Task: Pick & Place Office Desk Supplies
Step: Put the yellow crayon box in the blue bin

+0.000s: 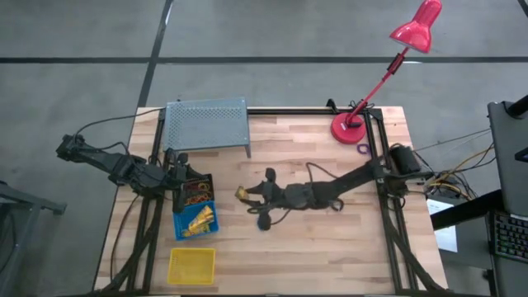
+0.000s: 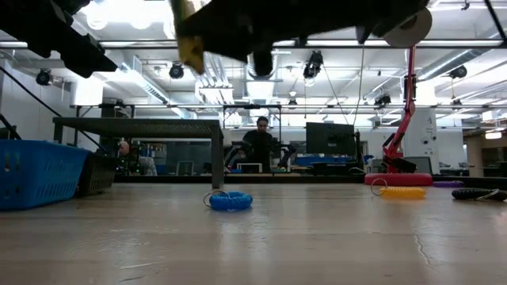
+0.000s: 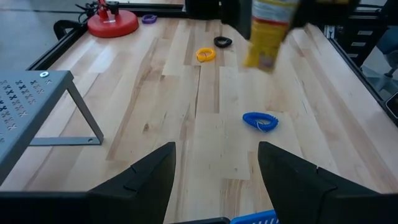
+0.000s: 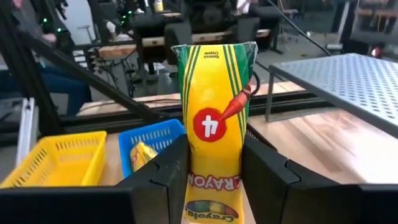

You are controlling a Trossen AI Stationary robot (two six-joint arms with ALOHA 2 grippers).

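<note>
1 small crayon pack [image 4: 214,130] is riding upright between our right gripper [image 4: 214,171] fingers, pinched low on its side edges, heading toward the blue bin [image 4: 149,146] ahead. We are judging it light, thin and crushable. Our left gripper [image 3: 214,168] is waiting partly open.
</note>
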